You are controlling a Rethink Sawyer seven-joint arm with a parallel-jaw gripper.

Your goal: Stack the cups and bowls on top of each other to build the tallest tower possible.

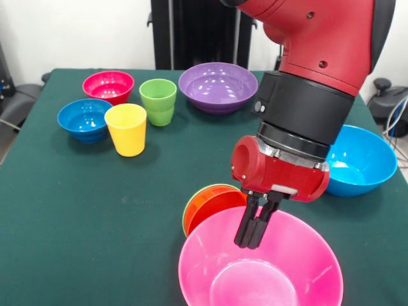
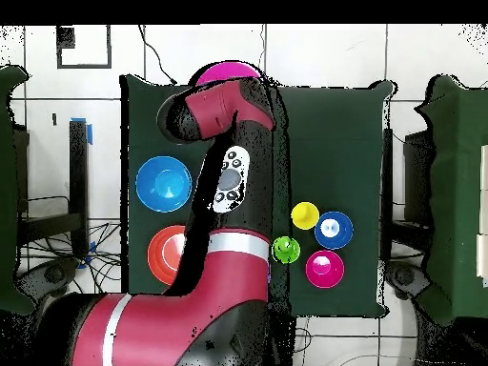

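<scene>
The gripper (image 1: 256, 231) is hanging with its jaws pressed narrowly together, gripping nothing, over the pink bowl's (image 1: 217, 271) far rim. The arm (image 1: 312, 76) is reaching down from above, near the bench's (image 1: 76, 210) near edge.

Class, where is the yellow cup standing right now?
In the front view, the yellow cup stands upright at the table's left, between the dark blue bowl and the light green cup.

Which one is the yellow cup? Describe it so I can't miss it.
Look at the cluster opposite the light blue bowl, beside the purple bowl. In front of the green cup and next to the dark blue bowl stands the yellow cup, the only yellow tumbler, taller than wide.
</scene>
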